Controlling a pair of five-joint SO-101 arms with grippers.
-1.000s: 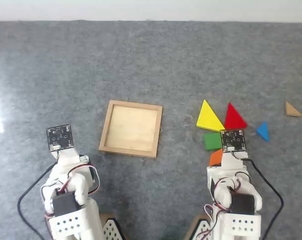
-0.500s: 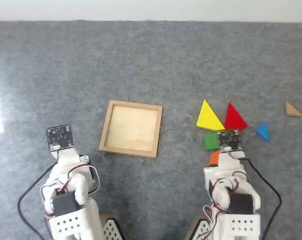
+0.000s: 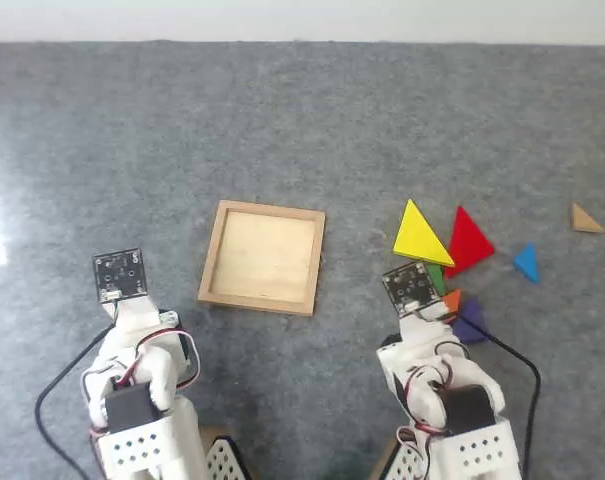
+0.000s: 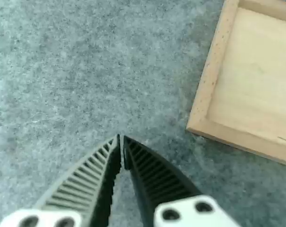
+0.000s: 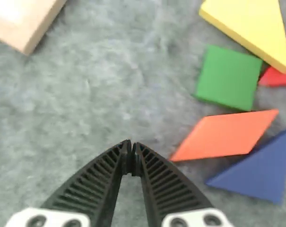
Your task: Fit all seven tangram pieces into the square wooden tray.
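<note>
The square wooden tray (image 3: 263, 256) lies empty at mid-table. To its right lie a yellow triangle (image 3: 418, 234), a red triangle (image 3: 469, 240), a small blue triangle (image 3: 526, 262) and a tan triangle (image 3: 584, 218) far right. My right arm's wrist (image 3: 412, 287) hides part of the green square (image 3: 436, 275); beside it show the orange parallelogram (image 3: 452, 298) and a dark blue triangle (image 3: 470, 322). My right gripper (image 5: 131, 144) is shut over bare carpet, short of the orange parallelogram (image 5: 225, 135) and green square (image 5: 229, 77). My left gripper (image 4: 120, 139) is shut over carpet near the tray's corner (image 4: 211, 80).
Grey carpet covers the whole table. A wide open stretch lies behind the tray and between the two arms. The left arm's wrist (image 3: 120, 275) sits left of the tray. The tray's corner (image 5: 24, 23) shows in the right wrist view.
My right arm has swung left toward the tray, uncovering the dark blue triangle and covering part of the green square. The left arm and all pieces have stayed put.
</note>
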